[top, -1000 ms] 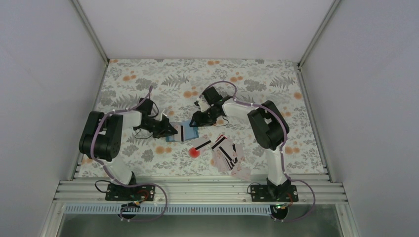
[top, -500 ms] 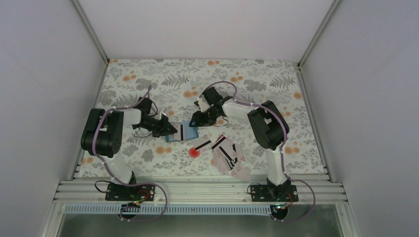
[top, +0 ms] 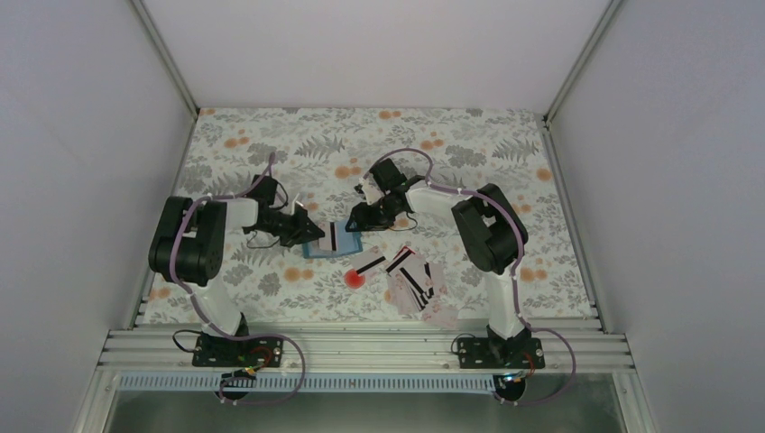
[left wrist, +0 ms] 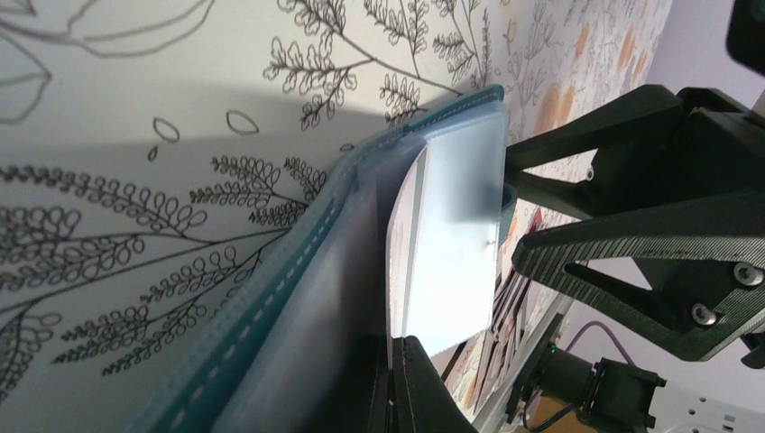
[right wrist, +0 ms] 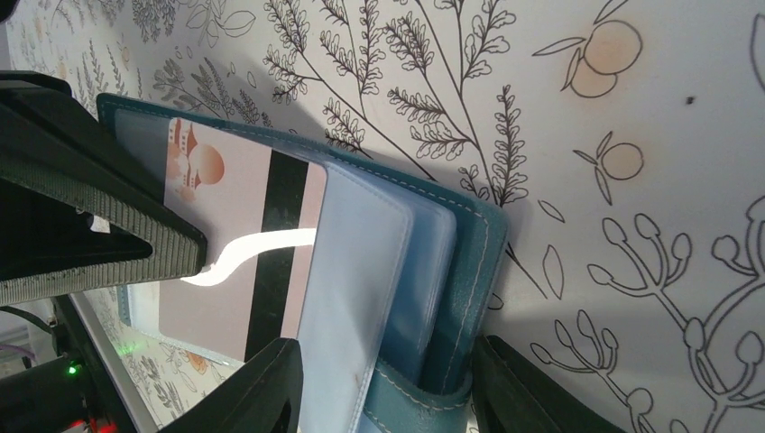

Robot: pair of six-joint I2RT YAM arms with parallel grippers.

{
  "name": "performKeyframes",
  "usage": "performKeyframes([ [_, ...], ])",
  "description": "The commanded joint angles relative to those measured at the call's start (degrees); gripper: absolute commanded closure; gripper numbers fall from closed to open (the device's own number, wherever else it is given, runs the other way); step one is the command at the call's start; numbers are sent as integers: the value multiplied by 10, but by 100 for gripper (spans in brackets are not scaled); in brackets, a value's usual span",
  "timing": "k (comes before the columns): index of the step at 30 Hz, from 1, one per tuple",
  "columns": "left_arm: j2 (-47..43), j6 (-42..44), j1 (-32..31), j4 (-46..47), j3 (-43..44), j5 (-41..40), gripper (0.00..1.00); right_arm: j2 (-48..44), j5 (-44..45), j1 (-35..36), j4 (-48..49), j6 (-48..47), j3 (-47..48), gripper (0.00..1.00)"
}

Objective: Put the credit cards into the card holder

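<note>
The blue card holder (top: 330,244) lies open on the floral table, between both grippers. My right gripper (right wrist: 390,397) is half open around its folded edge, one finger on the clear inner flap and the other on the blue cover (right wrist: 469,271). My left gripper (left wrist: 398,361) is shut on the edge of a pale credit card (left wrist: 451,244) with a black stripe (right wrist: 275,253). That card sits partly under the holder's clear pocket (right wrist: 361,271). More credit cards (top: 413,280) lie loose near the front of the table.
A round red spot (top: 354,278) sits just in front of the holder, beside a loose card (top: 368,263). Grey walls close in the table on three sides. An aluminium rail (top: 361,347) runs along the near edge.
My left gripper has shifted slightly towards the back with the card in it. The right arm and the holder have stayed put.
</note>
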Motion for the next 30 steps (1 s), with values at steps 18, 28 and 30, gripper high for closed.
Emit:
performKeyframes([
  [18, -60, 40, 23, -59, 7, -40, 98, 50, 24, 7, -29, -3, -22, 51],
  [28, -53, 79, 26, -88, -3, -18, 98, 54, 24, 7, -30, -2, -24, 51],
  [30, -44, 82, 26, -94, -3, -13, 98, 54, 25, 7, -31, -2, -24, 51],
])
